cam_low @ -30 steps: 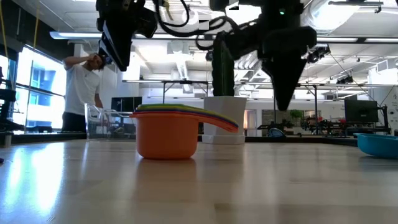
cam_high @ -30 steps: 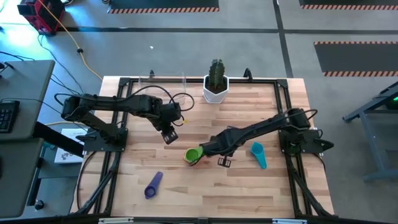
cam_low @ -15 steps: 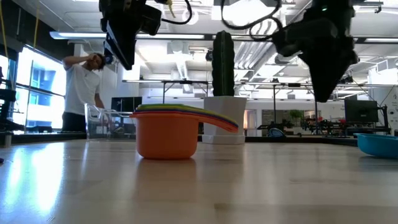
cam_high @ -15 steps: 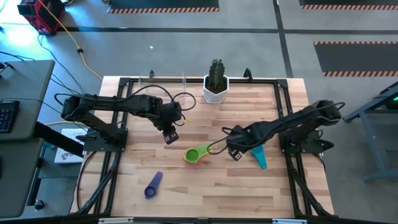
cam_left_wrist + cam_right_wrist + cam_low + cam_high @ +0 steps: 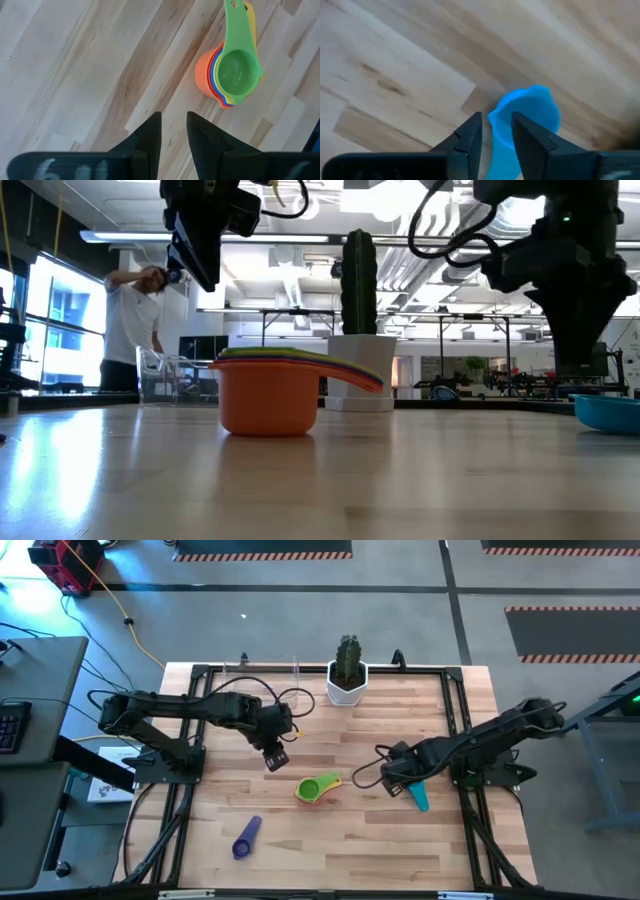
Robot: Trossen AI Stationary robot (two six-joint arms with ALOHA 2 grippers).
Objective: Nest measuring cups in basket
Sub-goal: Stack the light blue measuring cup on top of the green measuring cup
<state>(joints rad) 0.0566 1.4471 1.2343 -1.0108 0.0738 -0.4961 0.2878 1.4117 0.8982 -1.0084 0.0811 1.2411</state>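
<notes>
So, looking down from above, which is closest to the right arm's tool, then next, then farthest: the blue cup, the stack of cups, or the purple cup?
Measured from the right tool in the high view:
1. Blue cup, just beside it on the table's right side.
2. Stack of cups, green on top, at the table's middle.
3. Purple cup, far off by the front left.

I see a light wooden table (image 5: 330,840) under both claws, a white pot with a green cactus (image 5: 347,672) at the far edge between them, a person (image 5: 130,320) in a white top standing well behind the left claw
</notes>
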